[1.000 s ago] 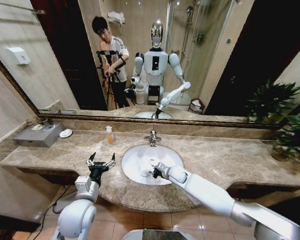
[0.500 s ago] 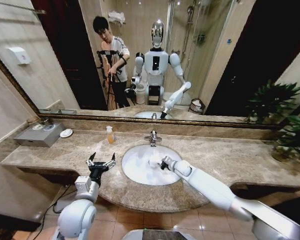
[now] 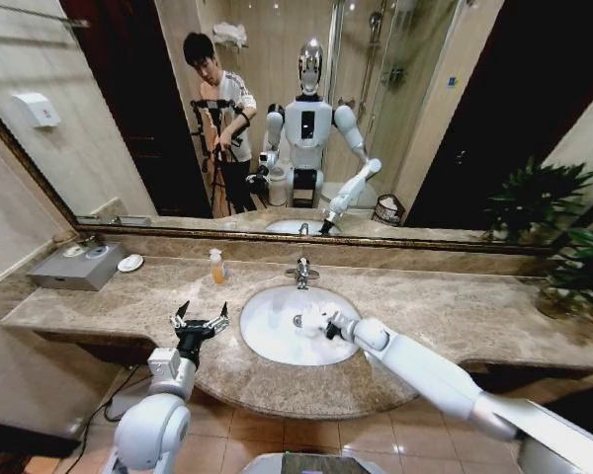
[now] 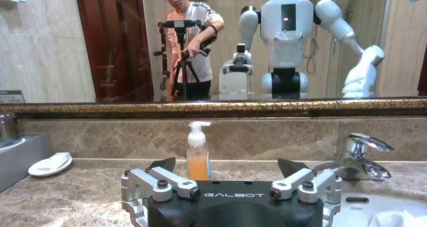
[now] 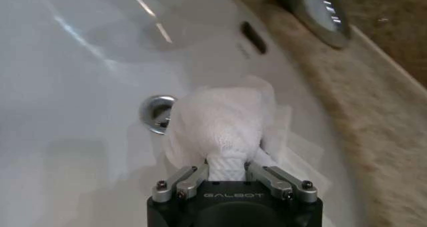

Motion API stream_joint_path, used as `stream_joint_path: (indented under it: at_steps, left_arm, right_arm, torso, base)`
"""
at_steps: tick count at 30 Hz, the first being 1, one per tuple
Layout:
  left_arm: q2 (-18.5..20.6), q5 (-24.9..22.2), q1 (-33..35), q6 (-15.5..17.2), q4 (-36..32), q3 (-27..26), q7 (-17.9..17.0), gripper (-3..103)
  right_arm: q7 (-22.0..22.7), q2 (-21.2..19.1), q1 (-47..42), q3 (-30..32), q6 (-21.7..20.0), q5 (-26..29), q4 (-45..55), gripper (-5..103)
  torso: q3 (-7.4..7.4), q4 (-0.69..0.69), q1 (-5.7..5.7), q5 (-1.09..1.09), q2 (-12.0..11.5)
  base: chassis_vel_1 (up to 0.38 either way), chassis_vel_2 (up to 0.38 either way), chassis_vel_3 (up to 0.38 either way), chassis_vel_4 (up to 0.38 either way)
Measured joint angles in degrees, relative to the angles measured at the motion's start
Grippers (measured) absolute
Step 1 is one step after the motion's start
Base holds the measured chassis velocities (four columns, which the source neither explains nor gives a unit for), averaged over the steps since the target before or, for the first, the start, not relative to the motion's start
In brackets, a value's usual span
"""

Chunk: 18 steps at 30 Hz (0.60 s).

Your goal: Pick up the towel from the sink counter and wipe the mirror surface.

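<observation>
The white towel point(image 3: 311, 320) is bunched inside the oval basin point(image 3: 267, 341) of the marble sink counter point(image 3: 455, 311). My right gripper point(image 3: 326, 327) is shut on it. From the right wrist, the towel point(image 5: 223, 124) bulges out past the right gripper point(image 5: 225, 168), just right of the chrome drain point(image 5: 156, 114). My left gripper point(image 3: 200, 320) stands open over the counter's front edge, left of the basin, holding nothing. In its wrist view the left gripper point(image 4: 227, 166) faces the mirror point(image 4: 100, 47). The large mirror point(image 3: 455, 118) rises behind the counter.
A chrome faucet point(image 3: 300, 273) stands behind the basin, with an orange soap bottle point(image 3: 216, 267) to its left. A white soap dish point(image 3: 130, 263) and a grey tray point(image 3: 79, 267) sit at the counter's left end. A potted plant point(image 3: 573, 267) stands at the right end.
My right gripper has carried the towel from the basin's front part toward the back right. The left arm has not moved.
</observation>
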Motion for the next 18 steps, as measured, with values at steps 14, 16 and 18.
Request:
stream_joint_path:
  at_steps: [14,16,18]
  left_arm:
    - [0.00,0.00,0.00,0.00,0.00,0.00,0.00,100]
    - [0.00,0.00,0.00,0.00,0.00,0.00,0.00,100]
    - [0.00,0.00,0.00,0.00,0.00,0.01,0.00,100]
  right_arm:
    - [-0.02,-10.73,-4.62,-4.22,-3.11,2.51,15.36,13]
    - [0.28,-10.52,-4.51,-4.24,-3.28,2.62,15.36,13]
    - [2.27,-8.25,-3.66,-3.52,-2.70,2.83,12.85,13]
  torso:
    - [0.00,-0.06,-0.01,-0.03,0.00]
    - [-0.01,-0.05,-0.01,-0.03,0.00]
    - [0.00,-0.02,-0.01,0.02,0.00]
  base:
    - [0.000,0.000,0.000,0.000]
    - [0.000,0.000,0.000,0.000]
    - [0.000,0.000,0.000,0.000]
